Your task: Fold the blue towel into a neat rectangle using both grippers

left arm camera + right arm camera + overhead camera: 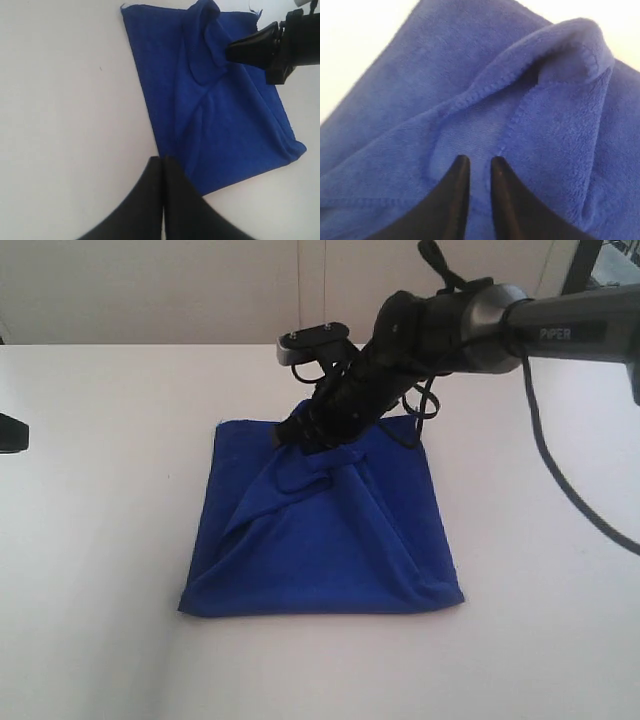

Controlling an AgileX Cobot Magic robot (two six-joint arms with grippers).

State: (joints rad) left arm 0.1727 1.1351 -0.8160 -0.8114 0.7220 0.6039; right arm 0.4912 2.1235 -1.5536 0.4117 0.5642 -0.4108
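Towel: your deep royal-blue fuzzy cloth towel (330, 550) lies doubled over in a rough square near the middle of the plain white tabletop (100, 560).
Towel surface: it isn't flat. Creases run up from the near corners to a raised, hemmed flap (570, 45) by the edge farthest from the exterior camera.
Right gripper: your black jawed right gripper (479, 160) is down over that raised flap, pointing into the cloth.
Right fingers: they are parted by a narrow slit, with blue pile showing through it and nothing pinched. Whether the tips touch the cloth, you can't tell.
Right arm: the dark cabled arm marked "PIPER" (570, 332) reaches in from the right.
Left gripper: your black left gripper (162, 160) hangs off to the towel's left side, well clear of its edge.
Left fingers: they are pressed tight together, with nothing between them.
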